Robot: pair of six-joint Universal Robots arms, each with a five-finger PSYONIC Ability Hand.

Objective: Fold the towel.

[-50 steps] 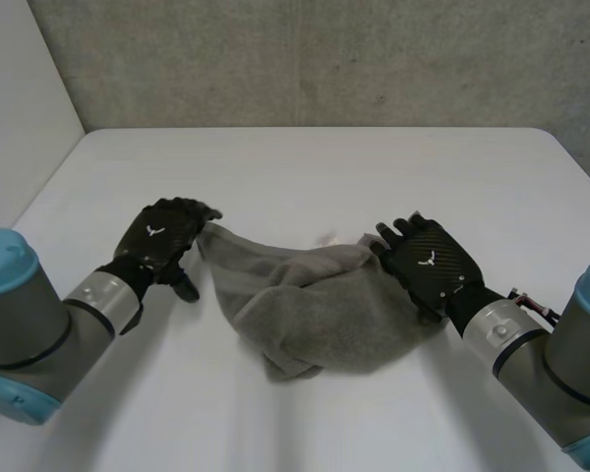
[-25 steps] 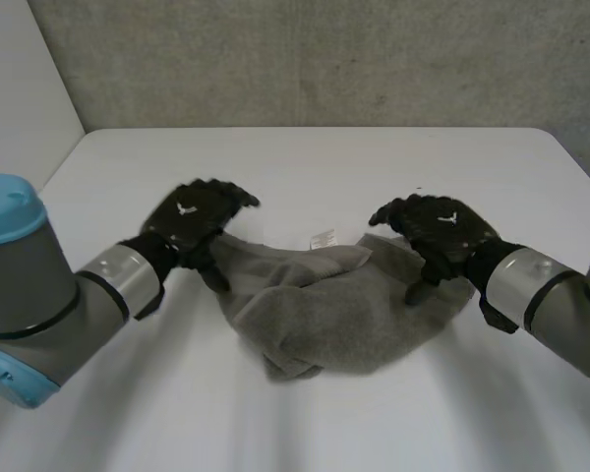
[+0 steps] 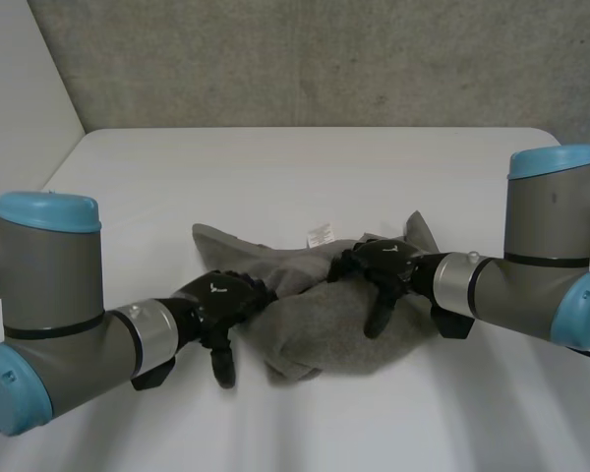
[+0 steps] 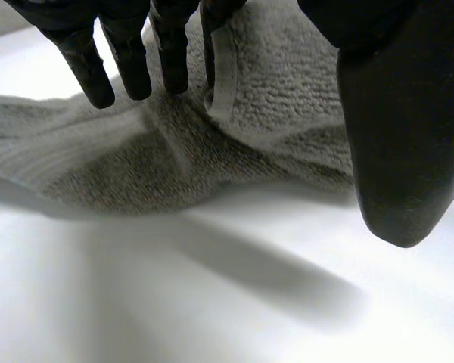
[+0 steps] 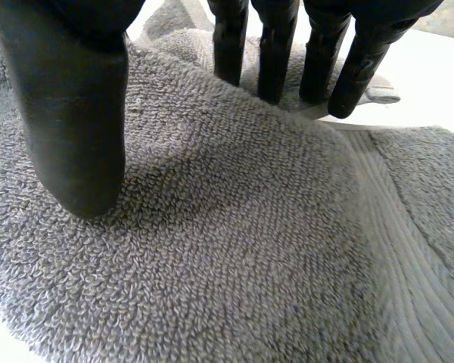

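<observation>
While it lies crumpled on the white counter (image 3: 295, 167), grey terry towel (image 3: 315, 324) loosely bunched, left hand (image 3: 221, 300) at its left edge, right hand (image 3: 383, 264) on its right half, fingers (image 4: 129, 60) of both released, small white label (image 3: 321, 235).

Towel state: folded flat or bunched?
Bunched. The grey towel lies in a crumpled heap with uneven overlapping layers, its label exposed; the left hand and right hand touch it, open.

A white surface (image 3: 305, 167) spans the lower frame. A rough grey wall (image 3: 324, 59) runs along the top, a pale wall (image 3: 20, 88) upper left.
</observation>
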